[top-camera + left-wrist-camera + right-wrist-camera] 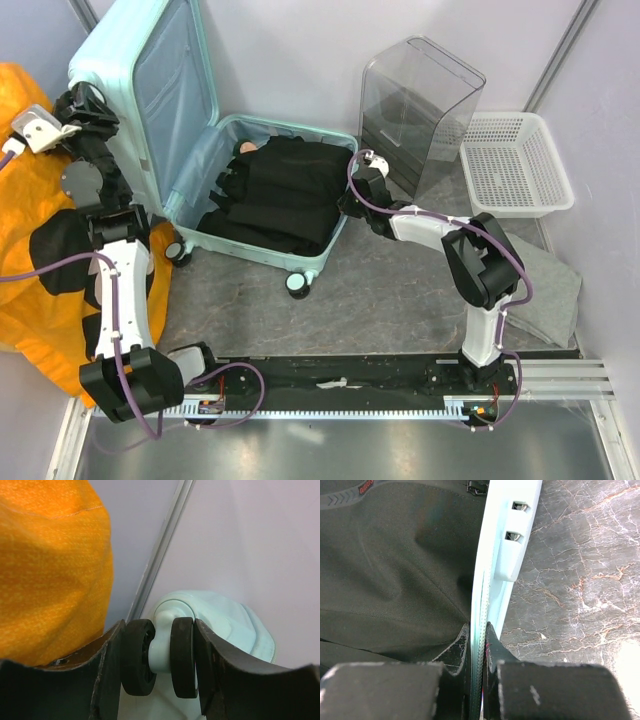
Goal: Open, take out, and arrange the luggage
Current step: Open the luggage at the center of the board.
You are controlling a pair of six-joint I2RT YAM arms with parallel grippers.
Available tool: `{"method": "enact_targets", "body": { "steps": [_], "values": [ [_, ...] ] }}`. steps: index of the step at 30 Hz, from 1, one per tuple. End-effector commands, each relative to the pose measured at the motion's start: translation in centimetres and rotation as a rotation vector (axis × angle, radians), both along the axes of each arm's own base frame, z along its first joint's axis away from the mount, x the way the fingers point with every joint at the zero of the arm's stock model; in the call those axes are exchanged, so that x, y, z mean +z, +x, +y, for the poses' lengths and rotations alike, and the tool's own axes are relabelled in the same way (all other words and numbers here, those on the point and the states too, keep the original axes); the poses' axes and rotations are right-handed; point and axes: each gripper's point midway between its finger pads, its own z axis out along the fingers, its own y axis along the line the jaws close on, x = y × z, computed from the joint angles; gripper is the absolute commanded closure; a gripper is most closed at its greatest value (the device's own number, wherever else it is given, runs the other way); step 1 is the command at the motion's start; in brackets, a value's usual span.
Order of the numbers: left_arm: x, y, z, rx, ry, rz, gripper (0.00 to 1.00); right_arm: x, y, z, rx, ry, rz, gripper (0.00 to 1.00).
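Table [400, 290] carries everything I log here. Luggage [165, 110] lies open at the back left: lid upright, base flat on the table, two base wheels toward me. Orange cloth [30, 200] is heaped at the far left, under my left arm. Clear box [420, 110] stands right of the base, with the basket [515, 165] just beside it, further right. Grey cloth [548, 290] lies near the right arm. Black clothes [275, 195] fill the base. Left gripper [160, 650] sits at the lid's top left corner, clamped on a twin wheel [137, 657], one finger against each tyre. Right gripper [477, 645] pinches the base's right rim, with one finger inside against the clothes and the other outside.
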Motion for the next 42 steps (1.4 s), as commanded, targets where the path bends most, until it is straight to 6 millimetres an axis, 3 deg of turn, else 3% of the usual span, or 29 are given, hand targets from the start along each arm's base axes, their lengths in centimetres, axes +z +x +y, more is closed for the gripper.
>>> {"method": "enact_targets", "body": {
  "steps": [1, 9, 19, 22, 23, 29, 42],
  "values": [
    [-4.5, 0.7, 4.1, 0.190, 0.008, 0.200, 0.98, 2.3, -2.5, 10.3, 0.332, 0.129, -0.154, 1.00],
    [-5.0, -1.0, 4.4, 0.217, -0.001, 0.188, 0.99, 2.5, -1.8, 13.1, 0.367, 0.144, -0.160, 1.00],
    [-4.7, -4.7, 5.3, 0.359, 0.042, 0.196, 0.98, 2.3, -1.0, 14.9, 0.394, 0.131, -0.173, 1.00],
    [-3.9, -5.0, 4.6, 0.337, 0.082, 0.188, 0.88, 1.9, -0.9, 15.0, 0.395, 0.126, -0.167, 1.00],
    [-3.1, -5.2, 4.5, 0.340, 0.084, 0.178, 0.77, 1.8, -0.9, 15.0, 0.397, 0.123, -0.164, 1.00],
    [-1.5, -4.9, 4.4, 0.329, 0.095, 0.181, 0.40, 2.3, -0.9, 15.0, 0.399, 0.118, -0.174, 1.00],
    [4.5, -4.4, 3.1, 0.250, 0.114, 0.074, 0.18, 2.0, -1.2, 15.0, 0.407, 0.114, -0.164, 0.99]
  ]
}}
